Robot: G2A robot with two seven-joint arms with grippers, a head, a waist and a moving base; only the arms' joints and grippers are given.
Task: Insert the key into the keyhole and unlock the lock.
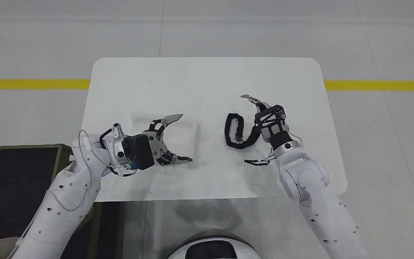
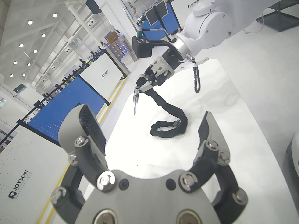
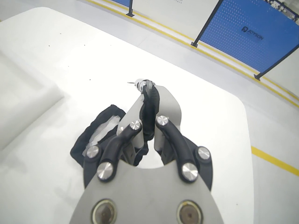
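A black fabric-covered cable lock lies looped on the white table, right of centre. My right gripper is shut on one end of it, lifted off the table. In the right wrist view the right gripper pinches the black sleeve, and the lock's metal tip pokes out past the fingertips. In the left wrist view a silver key hangs down from that tip, and the cable curls below it. My left gripper is open and holds nothing, left of the lock; its fingers are spread wide.
A low white block sits on the table under my left gripper, faintly outlined in the top view. The far half of the table is bare. Blue and white partition panels stand beyond the table.
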